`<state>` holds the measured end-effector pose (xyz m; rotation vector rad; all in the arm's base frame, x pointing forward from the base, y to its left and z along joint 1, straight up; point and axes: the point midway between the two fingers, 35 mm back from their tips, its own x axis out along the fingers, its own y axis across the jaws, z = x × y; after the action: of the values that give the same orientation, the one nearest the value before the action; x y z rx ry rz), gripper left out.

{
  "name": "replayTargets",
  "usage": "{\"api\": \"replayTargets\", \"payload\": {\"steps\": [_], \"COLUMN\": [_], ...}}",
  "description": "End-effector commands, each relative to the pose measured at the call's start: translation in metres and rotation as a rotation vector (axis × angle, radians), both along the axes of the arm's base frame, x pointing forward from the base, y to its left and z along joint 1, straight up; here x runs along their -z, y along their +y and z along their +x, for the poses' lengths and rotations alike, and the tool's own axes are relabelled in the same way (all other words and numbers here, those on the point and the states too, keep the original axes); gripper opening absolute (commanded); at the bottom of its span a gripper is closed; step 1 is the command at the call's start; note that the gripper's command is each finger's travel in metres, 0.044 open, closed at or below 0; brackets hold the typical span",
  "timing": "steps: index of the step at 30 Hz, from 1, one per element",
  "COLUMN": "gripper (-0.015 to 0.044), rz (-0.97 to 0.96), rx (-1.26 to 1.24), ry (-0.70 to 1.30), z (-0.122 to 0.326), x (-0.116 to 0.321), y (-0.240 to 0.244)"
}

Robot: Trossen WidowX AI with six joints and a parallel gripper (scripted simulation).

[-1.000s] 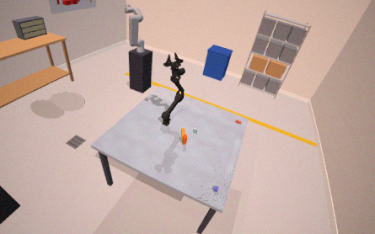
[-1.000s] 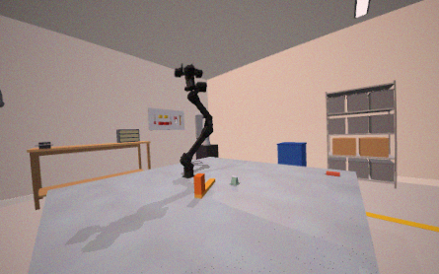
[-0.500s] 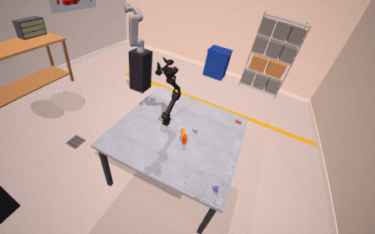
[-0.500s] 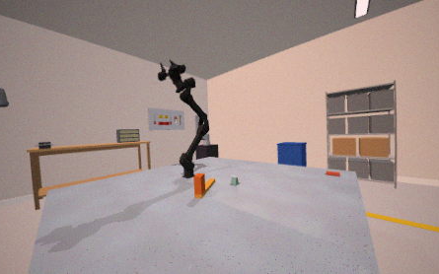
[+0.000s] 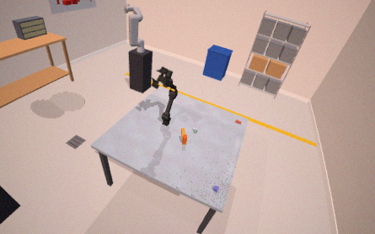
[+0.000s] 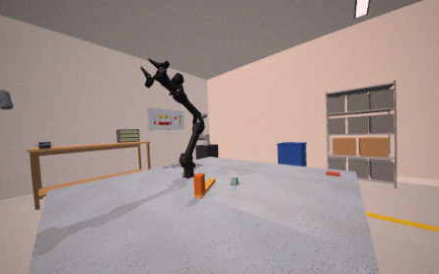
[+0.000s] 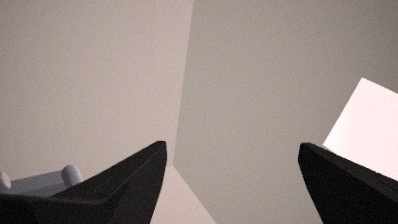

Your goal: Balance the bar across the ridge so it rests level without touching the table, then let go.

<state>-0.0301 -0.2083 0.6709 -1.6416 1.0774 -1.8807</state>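
The bar (image 5: pixel 183 131) (image 6: pixel 210 185) is light orange and lies low on the table, with a red-orange block (image 5: pixel 184 139) (image 6: pixel 199 184) upright at its near end in the exterior view. A small pale green piece (image 5: pixel 195 130) (image 6: pixel 235 181), which looks like the ridge, stands beside the bar, apart from it. My gripper (image 5: pixel 154 77) (image 6: pixel 146 64) (image 7: pixel 232 150) is open and empty. It is raised high above the table, well away from the bar, and points up and outward. The wrist view shows only walls, a light and part of another arm; bar and ridge are out of its sight.
On the table (image 5: pixel 126 139) (image 6: pixel 123 232), a red piece (image 5: pixel 238 122) (image 6: pixel 332 173) lies near the far right edge. A purple piece (image 5: pixel 216 188) sits near a corner in the top view. A grey arm (image 5: pixel 134 29) stands on a dark pedestal (image 5: pixel 140 71) beyond the table.
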Motion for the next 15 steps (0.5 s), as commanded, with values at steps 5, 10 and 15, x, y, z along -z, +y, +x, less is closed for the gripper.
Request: {"api": "replayTargets", "payload": {"steps": [5,10,15], "gripper": [0.0315,0.0315,0.0315], "rz": [0.239,0.365,0.488], "rx": [-0.108,-0.186,-0.262], "ry": [0.087,0.142,0.210], "z": [0.037,0.065,0.095], "x": [0.047,0.076,0.107], "y": [-0.057,-0.081,-0.098]}}
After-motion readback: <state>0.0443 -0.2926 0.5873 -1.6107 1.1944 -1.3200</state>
